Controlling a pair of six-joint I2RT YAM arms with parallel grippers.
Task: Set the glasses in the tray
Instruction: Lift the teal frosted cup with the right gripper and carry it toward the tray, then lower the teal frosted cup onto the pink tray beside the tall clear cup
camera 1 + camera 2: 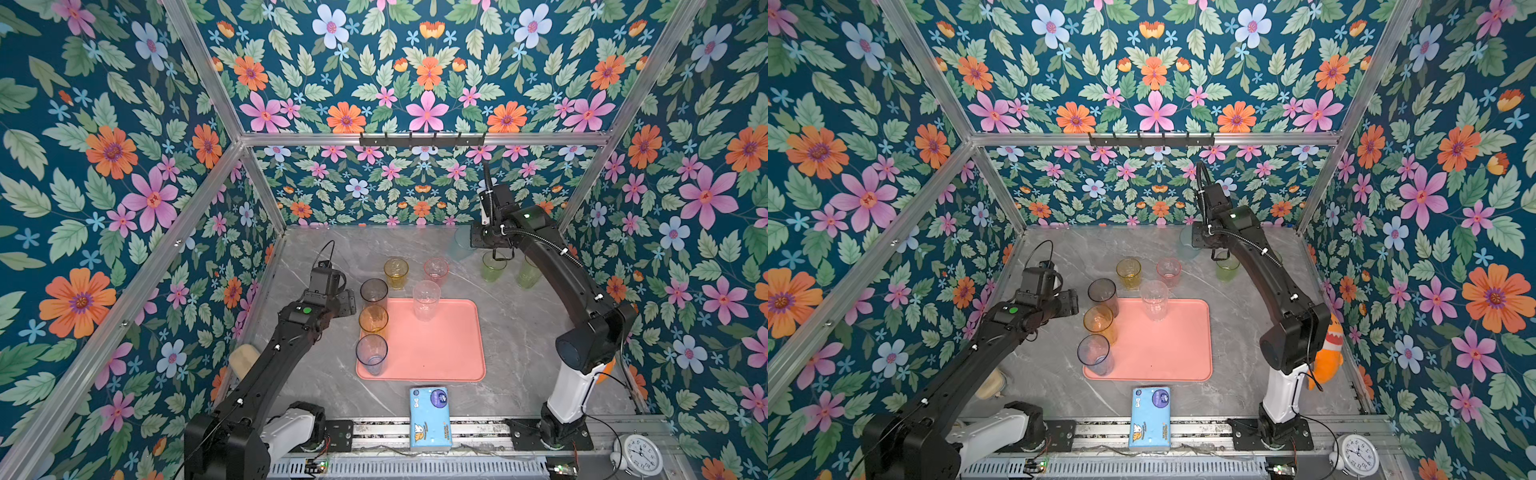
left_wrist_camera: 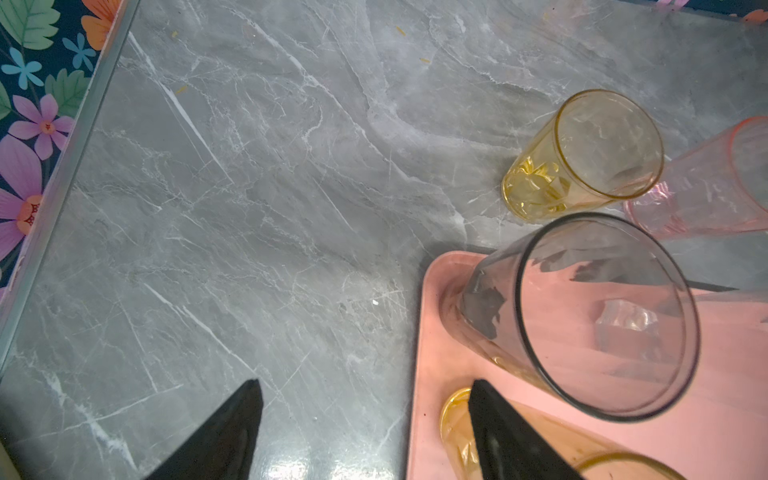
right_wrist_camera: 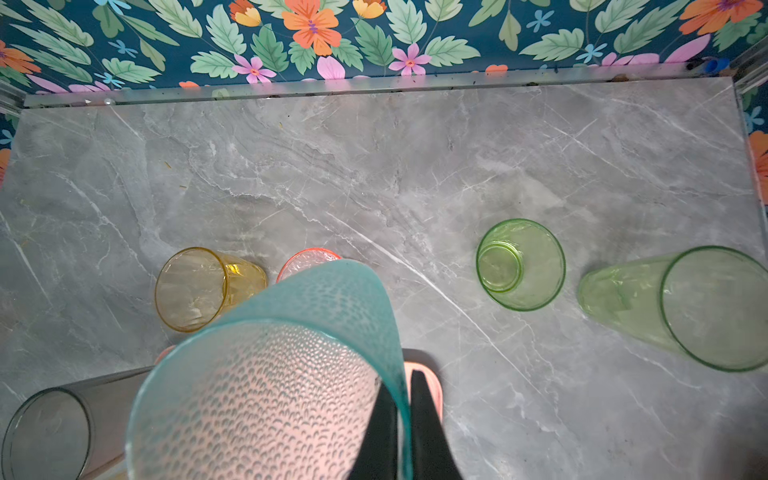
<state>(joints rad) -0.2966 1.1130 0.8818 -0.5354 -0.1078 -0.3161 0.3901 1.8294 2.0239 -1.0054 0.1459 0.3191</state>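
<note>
counting what stands inside the rim, four of the nine glasses look placed: the smoky grey glass [image 1: 373,293], the amber glass [image 1: 373,321] and the blue-grey glass [image 1: 371,353] in a line down the left edge of the tray [image 1: 440,357], and the clear glass [image 1: 426,300] near its far edge. a fifth, the teal glass [image 3: 270,374], is up in the air over the back of the surface [image 1: 519,332], with the right pincer [image 3: 403,378] clamped on its wall, one finger inside the rim and one outside. four are not yet moved: the yellow glass [image 1: 396,272] and the pink glass [image 1: 436,270] stand just beyond the tray's far edge, and the short green glass [image 1: 493,267] and the tall green glass [image 1: 528,272] stand off to the far right. the left pincer [image 2: 365,382] hangs spread wide and empty over the surface, just beside the tray's far left corner. by my reckoning that is about halfway. room is good: the tray's middle and whole right side are bare (the low rim should hardly hinder a set-down), though the yellow and pink glasses stand under the likely path from the back, and the clear glass guards the far edge. the tissue pack [image 1: 430,415] lies near the tray's front edge, apart from it.
</note>
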